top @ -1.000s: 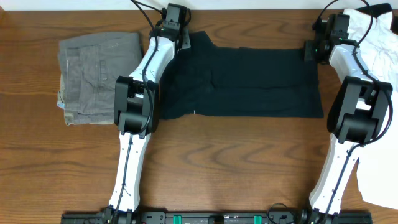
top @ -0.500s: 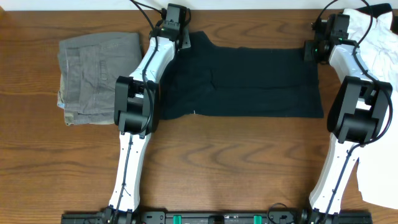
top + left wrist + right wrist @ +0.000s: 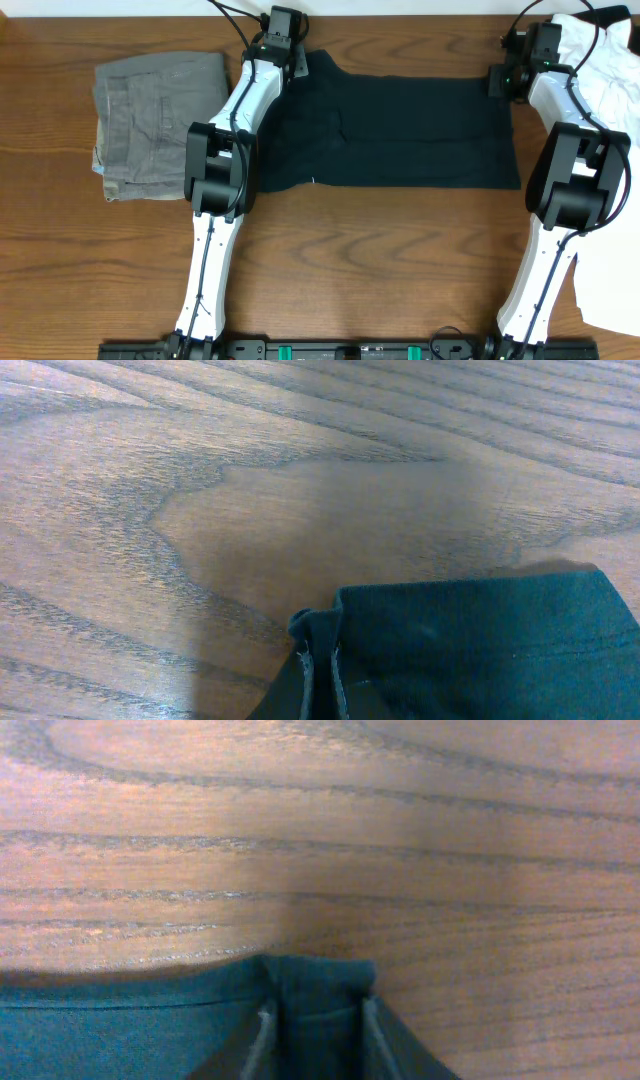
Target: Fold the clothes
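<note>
The wooden table fills every view, its grain running sideways. Nearest the camera's lower edge, the arm bases are cut off by the frame. Beyond them the black T-shirt lies spread flat as a wide dark band. Its left side is partly covered by the left arm and its right edge is just beside the right arm.

Folded grey-green trousers lie left of the T-shirt. A white garment lies right of it, running out of frame.

At the T-shirt's far left corner, the left gripper has its fingers pressed together on a small pinched fold of the hem (only the fingertips show, at the bottom edge of the wrist view).

At the far right corner, the right gripper has its fingers set a little apart, with a bunched hump of cloth filling the gap. How firmly it pinches is hard to tell. From overhead both grippers are only partly hidden under their wrists.
</note>
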Action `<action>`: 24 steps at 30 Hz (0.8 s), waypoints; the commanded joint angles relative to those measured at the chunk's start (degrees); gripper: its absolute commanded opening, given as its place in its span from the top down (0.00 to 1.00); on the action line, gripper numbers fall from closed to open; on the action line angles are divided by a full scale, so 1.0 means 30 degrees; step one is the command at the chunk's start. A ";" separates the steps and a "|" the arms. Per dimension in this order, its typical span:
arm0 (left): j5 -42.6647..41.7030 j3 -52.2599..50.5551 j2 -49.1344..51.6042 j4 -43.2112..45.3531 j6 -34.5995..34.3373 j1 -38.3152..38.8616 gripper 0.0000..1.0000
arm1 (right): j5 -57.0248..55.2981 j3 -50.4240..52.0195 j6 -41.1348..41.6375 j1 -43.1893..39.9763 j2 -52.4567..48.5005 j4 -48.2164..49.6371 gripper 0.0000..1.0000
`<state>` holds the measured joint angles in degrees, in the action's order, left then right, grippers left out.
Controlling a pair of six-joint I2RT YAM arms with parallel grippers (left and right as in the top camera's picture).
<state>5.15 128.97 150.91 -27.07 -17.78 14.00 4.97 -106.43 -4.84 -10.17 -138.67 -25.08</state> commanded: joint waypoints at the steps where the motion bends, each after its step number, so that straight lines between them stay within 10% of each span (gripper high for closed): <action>1: 0.0299 -0.0233 -0.0233 -0.0204 0.0036 -0.0109 0.94 | -0.0590 0.0750 0.0299 0.0022 -0.1013 -0.0146 0.84; 7: 0.0291 -0.0233 -0.0306 -0.0204 0.0036 -0.0109 0.94 | -0.0583 0.0750 0.0525 0.0022 -0.1013 0.0255 0.98; 24: 0.0109 -0.0233 -0.2528 -0.0175 0.0568 -0.0015 0.94 | -0.0109 0.0743 0.0525 0.0044 -0.0510 0.0270 0.99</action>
<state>5.10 128.86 147.30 -27.42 -16.69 14.00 5.41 -106.04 -3.53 -10.15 -138.69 -23.49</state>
